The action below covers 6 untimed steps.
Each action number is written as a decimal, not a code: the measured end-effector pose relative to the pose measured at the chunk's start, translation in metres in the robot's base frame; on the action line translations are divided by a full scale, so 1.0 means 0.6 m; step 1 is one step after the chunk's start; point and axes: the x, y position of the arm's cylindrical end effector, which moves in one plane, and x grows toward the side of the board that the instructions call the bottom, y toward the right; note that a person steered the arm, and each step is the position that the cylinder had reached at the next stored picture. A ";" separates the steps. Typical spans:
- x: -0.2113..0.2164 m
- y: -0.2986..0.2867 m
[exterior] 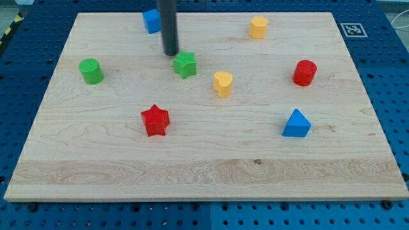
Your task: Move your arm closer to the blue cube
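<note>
The blue cube (151, 21) sits near the view's top edge of the wooden board, left of centre, partly hidden behind my rod. My tip (170, 53) rests on the board just below and to the right of the blue cube, and just left and above the green star (185, 64). The tip touches neither block as far as I can see.
A green cylinder (91, 71) stands at the left. A red star (155, 120) lies below centre-left. A yellow heart (223, 84) is at the middle, a yellow block (258, 27) at top right, a red cylinder (305, 73) at right, a blue triangular block (296, 124) at lower right.
</note>
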 end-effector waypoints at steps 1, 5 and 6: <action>-0.046 -0.056; -0.132 -0.105; -0.169 -0.108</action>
